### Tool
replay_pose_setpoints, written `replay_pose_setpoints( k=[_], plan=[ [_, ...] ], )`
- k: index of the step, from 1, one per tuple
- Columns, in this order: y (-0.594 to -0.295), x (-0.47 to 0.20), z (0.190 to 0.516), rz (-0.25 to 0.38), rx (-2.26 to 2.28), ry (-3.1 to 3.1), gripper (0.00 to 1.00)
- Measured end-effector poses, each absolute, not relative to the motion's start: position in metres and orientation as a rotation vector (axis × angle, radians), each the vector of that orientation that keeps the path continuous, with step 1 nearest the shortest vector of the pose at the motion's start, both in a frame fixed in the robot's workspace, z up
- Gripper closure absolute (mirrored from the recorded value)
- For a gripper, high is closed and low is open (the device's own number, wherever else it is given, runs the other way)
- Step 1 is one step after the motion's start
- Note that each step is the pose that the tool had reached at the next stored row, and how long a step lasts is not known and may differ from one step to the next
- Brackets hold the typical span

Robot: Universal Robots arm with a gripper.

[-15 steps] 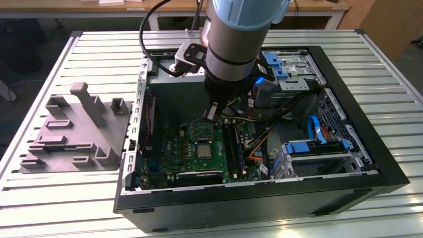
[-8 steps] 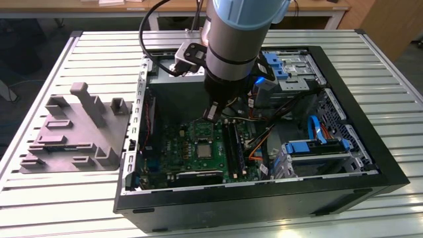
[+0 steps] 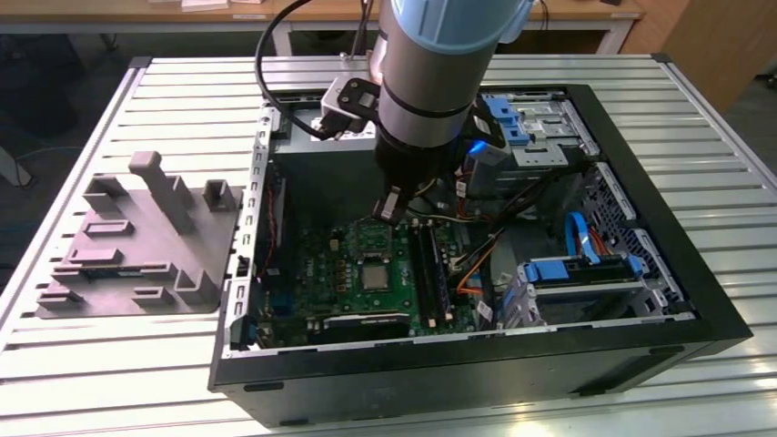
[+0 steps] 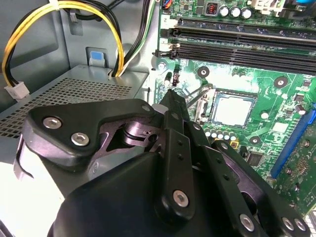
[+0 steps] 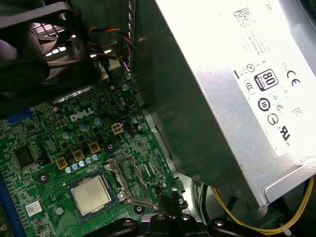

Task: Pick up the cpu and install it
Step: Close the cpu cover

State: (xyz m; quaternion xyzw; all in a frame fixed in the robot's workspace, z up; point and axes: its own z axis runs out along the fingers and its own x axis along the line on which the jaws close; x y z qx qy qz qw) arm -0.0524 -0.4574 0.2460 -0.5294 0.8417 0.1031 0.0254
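The cpu lies flat, face up (square, no long axis) in the green motherboard; gripper fingers pressed together, empty, nearby.

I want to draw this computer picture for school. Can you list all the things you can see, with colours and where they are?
cpu: one, silvery-grey, sitting in the socket on the motherboard
motherboard: one, green, on the case floor
computer case: one, black, open, on the slatted table
power supply: one, grey metal box, beside the motherboard
tray with posts: one, grey, on the table at the exterior view's left
table: one, pale slatted
yellow cables: a few, by the power supply
robot arm: one, grey and light blue, reaching into the case
gripper: one, black, near the socket
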Motion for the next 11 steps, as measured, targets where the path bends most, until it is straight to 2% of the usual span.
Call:
replay_pose_setpoints(
  k=[6,11],
  plan=[
    [-0.4574,-0.0523,0.2463,0.317,-1.637,2.603,0.89],
    [-0.4577,-0.0525,0.2462,0.280,-1.649,2.619,0.89]
  ],
)
